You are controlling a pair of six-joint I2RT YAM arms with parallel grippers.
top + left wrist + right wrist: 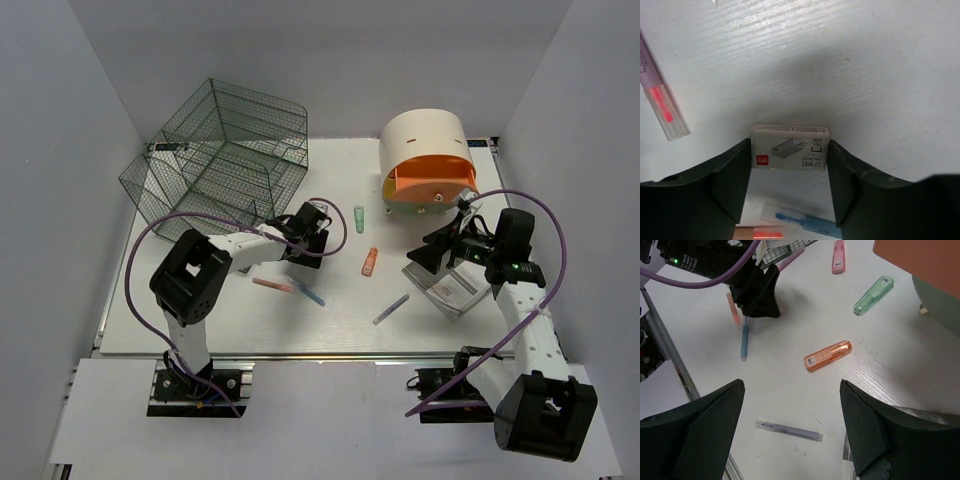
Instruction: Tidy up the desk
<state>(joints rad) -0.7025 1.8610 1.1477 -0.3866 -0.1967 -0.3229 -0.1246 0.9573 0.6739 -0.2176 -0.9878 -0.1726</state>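
The white desk (200, 330) holds scattered stationery. My left gripper (306, 236) is by the wire cage; in its wrist view the gripper (789, 150) is closing on a small white staple box (790, 155), a finger on each side. The box is hidden in the top view. My right gripper (432, 255) is wide open and empty, hovering above the desk (880, 375). In its wrist view the gripper (792, 385) is over a purple pen (790, 430), with an orange highlighter (828, 356) just beyond.
A dark wire-mesh cage (220, 160) stands back left, a cream-and-orange drawer box (428, 160) back right. A green highlighter (359, 218), orange highlighter (370, 261), purple pen (391, 309), blue pen (311, 295) and red pen (272, 285) lie mid-desk. A white booklet (455, 292) lies under the right gripper.
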